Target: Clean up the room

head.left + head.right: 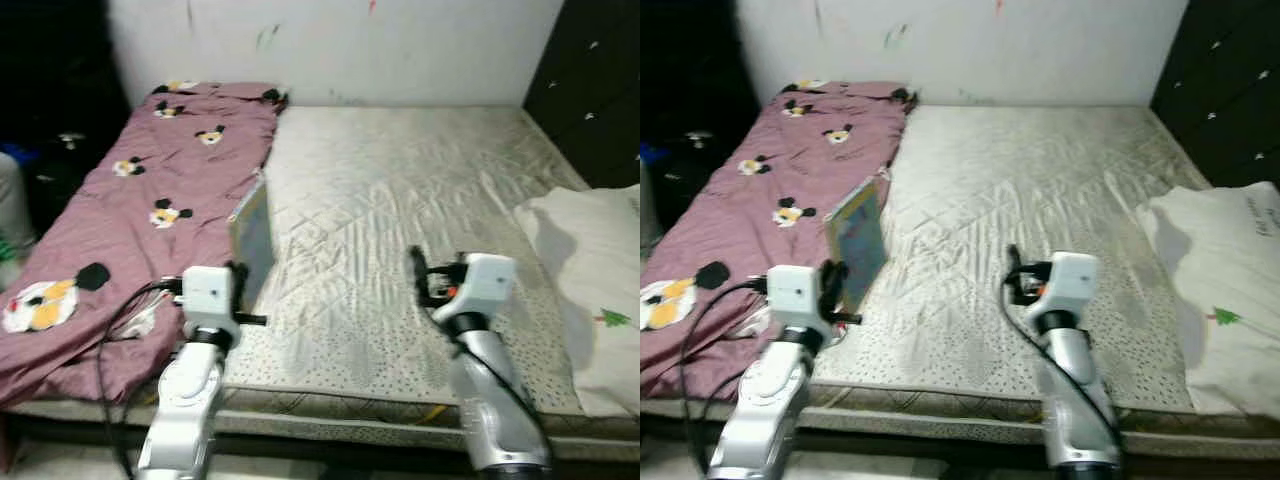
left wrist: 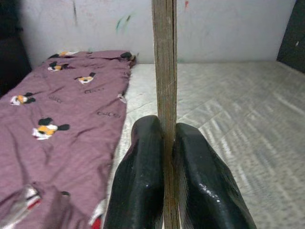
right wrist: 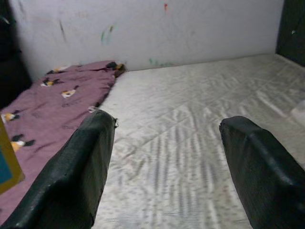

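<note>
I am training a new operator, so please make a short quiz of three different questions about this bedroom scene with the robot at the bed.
1. True or false: the left gripper is shut on a thin book held upright on its edge.
2. Multiple choice: what is between the fingers of the right gripper? A) a pillow B) nothing C) a cable
3. Fill in: the purple blanket with cartoon prints lies on the robot's ____ side of the mattress.

Key
1. True; the two fingers press on both faces of the book.
2. B; the fingers stand wide apart above the bare mattress.
3. Left; a white pillow lies on the right side.
</note>
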You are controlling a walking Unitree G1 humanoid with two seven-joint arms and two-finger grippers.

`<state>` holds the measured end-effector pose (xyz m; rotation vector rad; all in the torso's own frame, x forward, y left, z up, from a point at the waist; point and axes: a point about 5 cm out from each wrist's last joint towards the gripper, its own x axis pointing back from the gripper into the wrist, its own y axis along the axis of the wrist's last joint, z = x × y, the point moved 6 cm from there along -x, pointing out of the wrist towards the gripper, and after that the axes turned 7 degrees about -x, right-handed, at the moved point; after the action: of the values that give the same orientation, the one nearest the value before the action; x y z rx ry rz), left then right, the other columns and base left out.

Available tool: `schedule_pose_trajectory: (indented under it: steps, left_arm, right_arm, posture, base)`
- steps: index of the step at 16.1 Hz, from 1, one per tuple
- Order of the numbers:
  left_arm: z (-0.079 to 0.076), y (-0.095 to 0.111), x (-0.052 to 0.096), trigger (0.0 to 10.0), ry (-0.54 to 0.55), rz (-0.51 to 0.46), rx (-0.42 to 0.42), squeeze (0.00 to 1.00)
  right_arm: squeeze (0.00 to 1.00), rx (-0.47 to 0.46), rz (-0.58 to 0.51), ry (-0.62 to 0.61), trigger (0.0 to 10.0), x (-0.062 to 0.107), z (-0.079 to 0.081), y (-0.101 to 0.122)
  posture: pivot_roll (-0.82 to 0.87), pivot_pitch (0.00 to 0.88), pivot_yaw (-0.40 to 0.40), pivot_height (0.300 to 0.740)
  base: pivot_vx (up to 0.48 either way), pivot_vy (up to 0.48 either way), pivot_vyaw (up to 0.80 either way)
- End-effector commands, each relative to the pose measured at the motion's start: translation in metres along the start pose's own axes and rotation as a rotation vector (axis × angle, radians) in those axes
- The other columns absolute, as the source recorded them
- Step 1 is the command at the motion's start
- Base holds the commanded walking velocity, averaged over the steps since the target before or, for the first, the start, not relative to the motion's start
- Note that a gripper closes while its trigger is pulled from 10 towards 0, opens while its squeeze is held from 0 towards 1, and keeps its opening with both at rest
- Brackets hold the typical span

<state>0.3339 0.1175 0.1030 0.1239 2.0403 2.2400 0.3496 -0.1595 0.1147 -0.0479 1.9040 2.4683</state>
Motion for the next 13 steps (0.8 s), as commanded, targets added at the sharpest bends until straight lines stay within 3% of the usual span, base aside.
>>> schedule_pose_trajectory:
  steps: [1,13]
  left_arm:
    - [0.005,0.0112,-0.0022,10.0,0.013,-0.043,-0.011,0.0]
    - [0.005,0.0112,-0.0036,10.0,0.02,-0.045,-0.006,0.0]
  right_arm:
    - [0.0,-0.009,-0.002,0.025,10.0,-0.0033,0.01,0.0007]
    - [0.0,0.013,-0.02,0.026,10.0,-0.0057,0.0091,0.0052]
  posture:
    - [0.0,0.0,0.059,0.74]
    - [0.0,0.0,0.056,0.74]
  base:
    - [0.0,-0.36,0.0]
    - [0.0,-0.359,0.0]
